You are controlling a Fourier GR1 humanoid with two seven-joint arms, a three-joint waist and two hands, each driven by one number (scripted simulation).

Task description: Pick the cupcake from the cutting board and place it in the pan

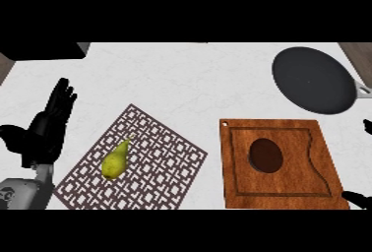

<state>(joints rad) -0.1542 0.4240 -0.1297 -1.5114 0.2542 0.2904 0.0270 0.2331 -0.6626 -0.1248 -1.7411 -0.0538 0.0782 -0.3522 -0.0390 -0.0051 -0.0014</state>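
Cupcake is sitting on board, pan beyond; right hand barely showing, fingers untellable; left hand resting, fingers apart; a blind reach risks toppling it.

Single head view, steeply down on the counter — hands entering from the side edges.

Counter: white, marbled. Board: wooden, grooved, set at lower right; a dark brown oval cupcake is borne at its middle. Pan: dark, round, placed beyond the board at upper right. Mat: patterned lattice, laid left of the board; a pear is carried on it. Left hand: shown at the left edge, fingers straight. Right hand: only black tips are seen at the right edge.
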